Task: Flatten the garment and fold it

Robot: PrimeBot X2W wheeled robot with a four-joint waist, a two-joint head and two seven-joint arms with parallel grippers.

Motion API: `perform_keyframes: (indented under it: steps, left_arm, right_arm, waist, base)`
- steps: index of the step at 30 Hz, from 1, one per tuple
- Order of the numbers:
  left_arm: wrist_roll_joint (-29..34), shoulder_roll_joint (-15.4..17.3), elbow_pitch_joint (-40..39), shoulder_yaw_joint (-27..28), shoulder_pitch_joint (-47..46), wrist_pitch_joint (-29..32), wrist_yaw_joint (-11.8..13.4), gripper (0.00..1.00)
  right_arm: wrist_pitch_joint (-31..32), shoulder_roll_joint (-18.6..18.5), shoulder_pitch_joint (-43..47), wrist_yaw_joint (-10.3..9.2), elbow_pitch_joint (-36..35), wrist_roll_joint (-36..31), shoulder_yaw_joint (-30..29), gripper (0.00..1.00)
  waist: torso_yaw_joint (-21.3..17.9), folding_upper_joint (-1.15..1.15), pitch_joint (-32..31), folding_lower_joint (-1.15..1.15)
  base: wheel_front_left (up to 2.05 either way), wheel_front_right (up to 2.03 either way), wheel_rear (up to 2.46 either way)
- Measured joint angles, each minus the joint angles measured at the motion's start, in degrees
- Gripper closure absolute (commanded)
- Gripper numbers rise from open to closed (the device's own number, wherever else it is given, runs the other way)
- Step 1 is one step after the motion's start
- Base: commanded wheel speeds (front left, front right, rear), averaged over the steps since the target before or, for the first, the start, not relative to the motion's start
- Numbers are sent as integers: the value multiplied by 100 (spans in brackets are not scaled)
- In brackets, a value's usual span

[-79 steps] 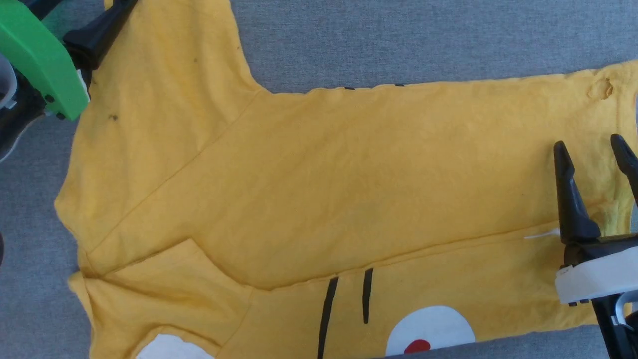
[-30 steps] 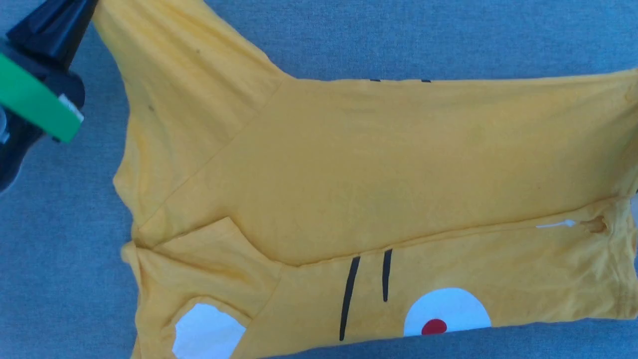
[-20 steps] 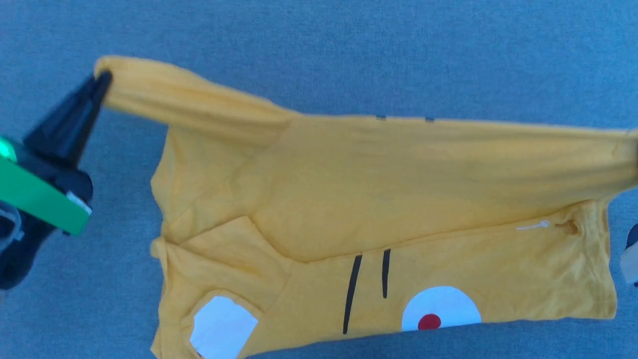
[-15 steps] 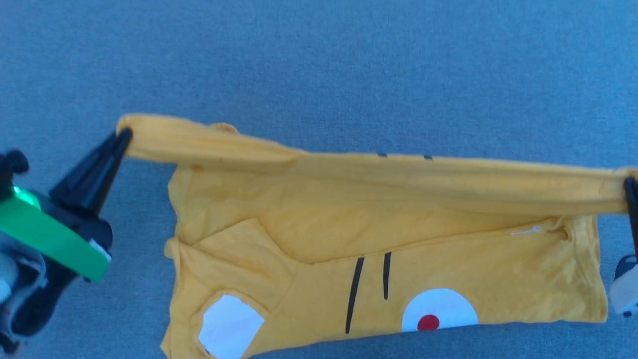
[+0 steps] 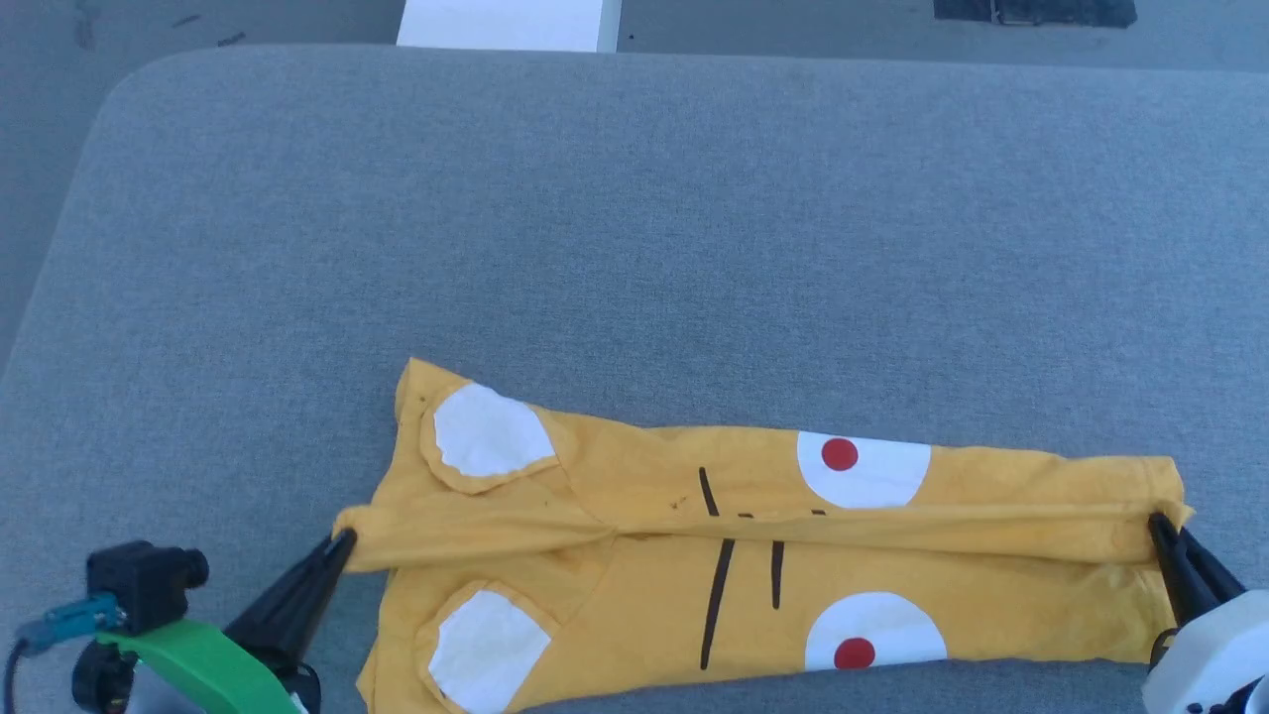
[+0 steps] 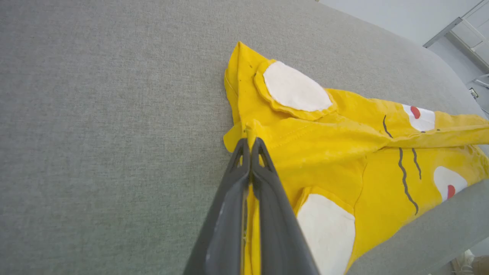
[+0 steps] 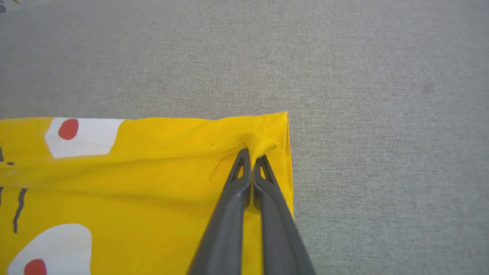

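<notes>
The yellow-orange garment (image 5: 753, 555) lies as a long band on the grey surface, with white patches, red dots and black lines showing. A taut fold runs along its middle between my two grippers. My left gripper (image 5: 342, 540) is shut on the garment's left end; in the left wrist view the left gripper (image 6: 250, 143) pinches yellow cloth (image 6: 313, 141). My right gripper (image 5: 1158, 524) is shut on the right end. In the right wrist view the right gripper (image 7: 252, 152) holds a bunched bit of the garment (image 7: 153, 175).
The grey padded surface (image 5: 634, 248) stretches far beyond the garment, with a rounded corner at the far left. A white object (image 5: 508, 22) and a dark object (image 5: 1031, 10) sit past its far edge. The surface also runs on below the garment.
Both grippers have pulled the garment's far edge toward me to the middle, so more of the face print now shows. The head view has also shifted back.
</notes>
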Motion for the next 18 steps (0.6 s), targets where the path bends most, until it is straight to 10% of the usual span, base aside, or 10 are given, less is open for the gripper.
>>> perform_keyframes:
  steps: [4, 5, 6, 13, 18]
  left_arm:
    - [130, -229, 280, -208, -2, 71, -10, 100]
    - [130, -304, 342, -247, -5, 108, -30, 52]
    - [130, -370, 383, -275, -7, 110, -54, 0]
    - [110, -780, 535, -9, -90, 48, -109, 0]
    - [310, -1229, 111, 1418, -10, 18, -24, 0]
  right_arm:
    - [-16, -85, 3, 0, 264, -5, 96, 100]
    - [-16, -115, 0, 0, 336, -10, 119, 65]
    - [-24, -130, -8, 0, 380, -10, 124, 0]
    - [-14, -131, -37, 0, 467, 92, 104, 0]
    - [137, -89, -38, 0, 40, 437, -167, 0]
  waist:
    - [2, 0, -79, 0]
    - [-4, 0, -79, 0]
    - [-6, 0, -76, 0]
    - [-36, 0, -45, 0]
    - [-31, 0, -32, 0]
  base:
    - [0, 0, 0]
    - [0, 0, 0]
    - [0, 0, 0]
    - [0, 0, 0]
    - [0, 0, 0]
